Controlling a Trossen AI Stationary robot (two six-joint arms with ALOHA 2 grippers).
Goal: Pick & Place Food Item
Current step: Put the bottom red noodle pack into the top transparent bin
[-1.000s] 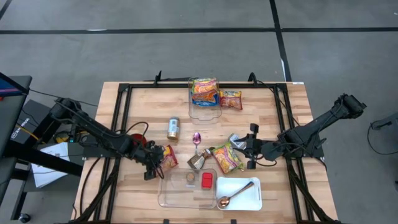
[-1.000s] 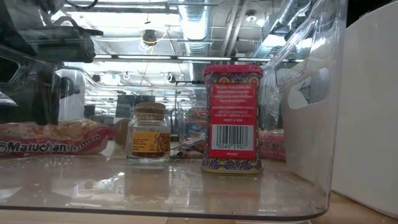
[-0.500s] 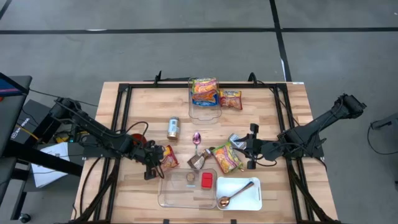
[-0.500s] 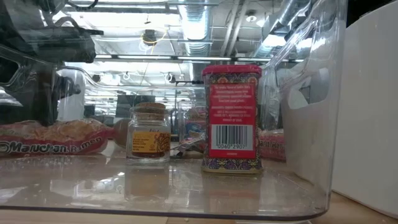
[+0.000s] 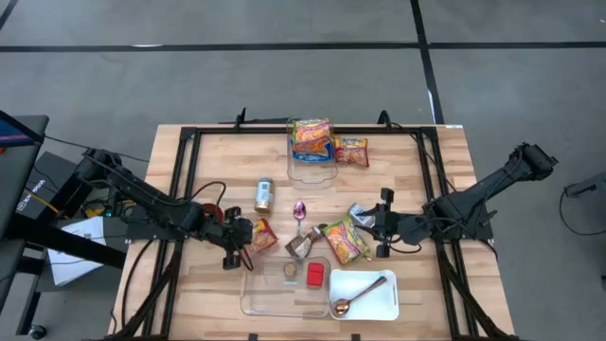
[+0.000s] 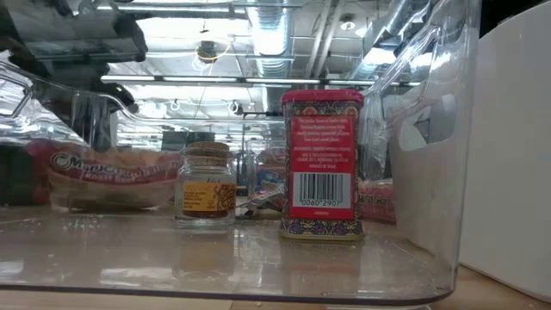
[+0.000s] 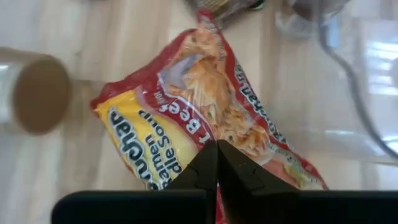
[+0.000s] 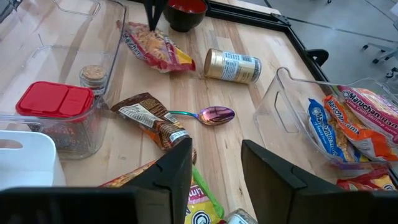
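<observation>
Maruchan ramen packet [image 7: 205, 118] pinched in the left gripper [image 5: 242, 242], lifted beside the clear bin [image 5: 258, 301], bin holding a cork-topped jar [image 6: 206, 184] and red barcoded tin [image 6: 320, 164], right gripper [image 5: 383, 233] part-open, empty.

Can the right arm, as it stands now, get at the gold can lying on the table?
Probably yes. The right gripper stands open, holding nothing. The gold can lies in the open; only a spoon and a brown packet lie between, both low. It is a long stretch, though.
</observation>
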